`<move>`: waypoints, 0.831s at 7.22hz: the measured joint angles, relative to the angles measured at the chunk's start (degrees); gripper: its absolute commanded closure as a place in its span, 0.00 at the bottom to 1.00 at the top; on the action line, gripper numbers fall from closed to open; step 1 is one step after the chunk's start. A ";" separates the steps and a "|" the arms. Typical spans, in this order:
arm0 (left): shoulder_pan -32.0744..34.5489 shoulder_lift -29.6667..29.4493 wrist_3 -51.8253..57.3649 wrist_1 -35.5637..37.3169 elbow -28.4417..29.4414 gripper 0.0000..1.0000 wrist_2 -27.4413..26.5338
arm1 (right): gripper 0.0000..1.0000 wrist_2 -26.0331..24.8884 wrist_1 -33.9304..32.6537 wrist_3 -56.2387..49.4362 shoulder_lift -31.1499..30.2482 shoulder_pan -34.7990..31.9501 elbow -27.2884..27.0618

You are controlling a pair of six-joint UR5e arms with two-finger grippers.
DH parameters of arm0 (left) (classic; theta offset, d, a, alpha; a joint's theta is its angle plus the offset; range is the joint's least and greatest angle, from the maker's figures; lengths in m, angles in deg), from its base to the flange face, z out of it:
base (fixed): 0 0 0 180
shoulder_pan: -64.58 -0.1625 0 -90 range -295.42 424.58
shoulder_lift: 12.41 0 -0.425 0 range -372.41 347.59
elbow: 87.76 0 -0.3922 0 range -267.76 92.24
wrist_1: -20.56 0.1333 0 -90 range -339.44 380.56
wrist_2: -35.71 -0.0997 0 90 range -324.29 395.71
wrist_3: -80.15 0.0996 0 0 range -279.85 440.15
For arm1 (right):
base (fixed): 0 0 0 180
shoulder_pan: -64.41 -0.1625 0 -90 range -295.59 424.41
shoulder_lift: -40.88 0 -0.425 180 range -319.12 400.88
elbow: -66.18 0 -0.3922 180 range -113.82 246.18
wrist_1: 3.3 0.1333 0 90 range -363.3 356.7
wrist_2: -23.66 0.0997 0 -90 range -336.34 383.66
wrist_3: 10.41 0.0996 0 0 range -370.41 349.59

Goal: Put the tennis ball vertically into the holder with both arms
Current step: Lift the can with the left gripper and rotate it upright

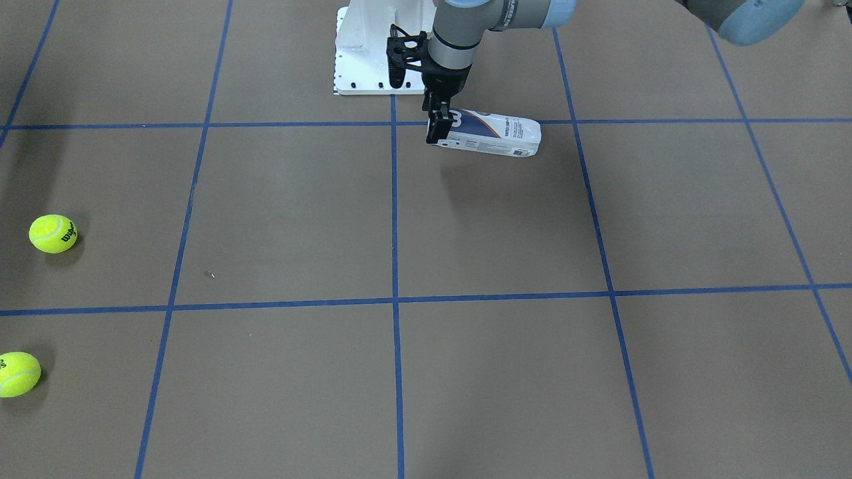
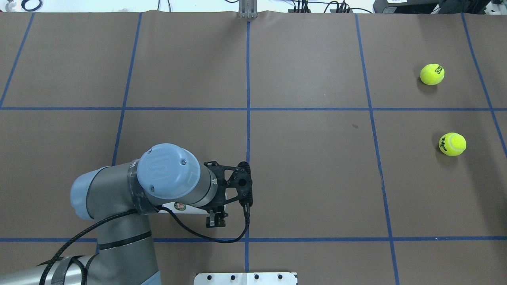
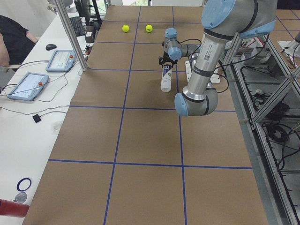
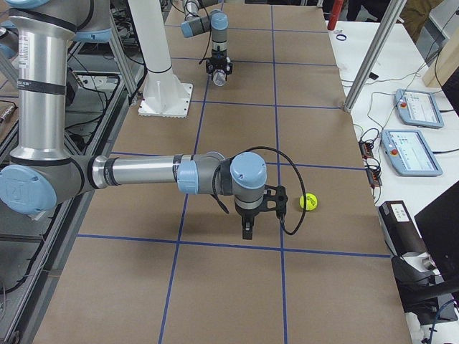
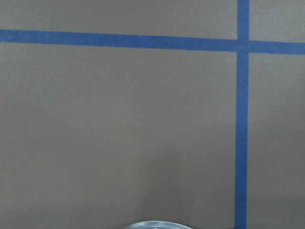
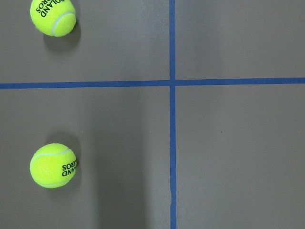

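The holder (image 1: 496, 135), a clear can with a navy-and-white label, is held sideways above the table near the white pedestal. My left gripper (image 1: 438, 130) points down and is shut on the can's end next to the blue centre line. In the overhead view my left arm covers most of the holder (image 2: 180, 206), and the left gripper (image 2: 216, 221) shows to the right of the wrist. The can's metal rim (image 5: 155, 224) shows at the bottom of the left wrist view. Two tennis balls (image 1: 53, 233) (image 1: 18, 374) lie far off on my right side. My right gripper (image 4: 246, 231) hangs near one ball (image 4: 308, 202); I cannot tell whether it is open.
The white pedestal base (image 1: 363, 60) stands at the table's robot-side edge. The right wrist view looks down on both balls (image 6: 52, 16) (image 6: 53, 165). Operators' desks with tablets (image 3: 28, 84) and metal posts (image 3: 70, 33) line the far side.
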 measured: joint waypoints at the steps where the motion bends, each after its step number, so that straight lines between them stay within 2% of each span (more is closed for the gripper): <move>1: 0.33 -1.93 -3.75 -4.08 0.03 0.63 -2.66 | 0.01 -0.02 0.00 0.00 0.10 -0.01 -0.34; 4: 0.94 -3.02 -16.98 -25.78 1.51 0.61 -13.75 | 0.01 -0.10 0.08 0.02 0.40 -0.01 -0.73; 6: 0.74 -3.09 -25.92 -44.01 7.04 0.60 -22.96 | 0.01 -0.16 0.09 0.13 0.50 -0.01 -1.24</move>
